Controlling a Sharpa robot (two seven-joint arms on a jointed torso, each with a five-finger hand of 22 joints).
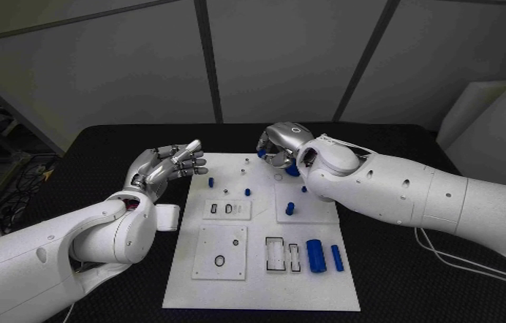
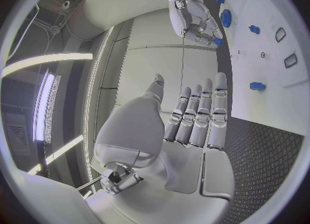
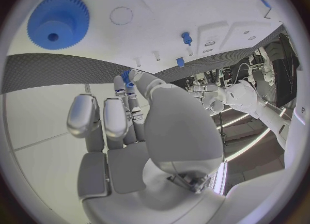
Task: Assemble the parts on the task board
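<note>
The white task board (image 1: 264, 264) lies flat in the middle of the black bench (image 1: 422, 279). The left hand (image 1: 169, 166) is up in the air just past the board's left edge, near its far corner. Its fingers (image 2: 200, 115) are straight and side by side, the thumb stands a little apart, and it holds nothing. The right hand (image 1: 279, 147) is over the far end of the board, with its fingers curled in. A small blue part (image 3: 125, 76) sits at its fingertips, and it looks pinched there, though the pinch is hard to see well. A blue gear (image 3: 58, 21) lies on the board just beside this hand. Small blue pegs (image 1: 211, 182) stand on the far part of the board, and one more blue peg (image 1: 290, 208) stands on a raised white plate right of the middle. On the near right part of the board a thick blue cylinder (image 1: 315, 255) lies next to a thin blue bar (image 1: 336, 258). Just left of them is a slot with a black outline (image 1: 275, 253). A black ring (image 1: 219, 261) lies on the near left plate.
</note>
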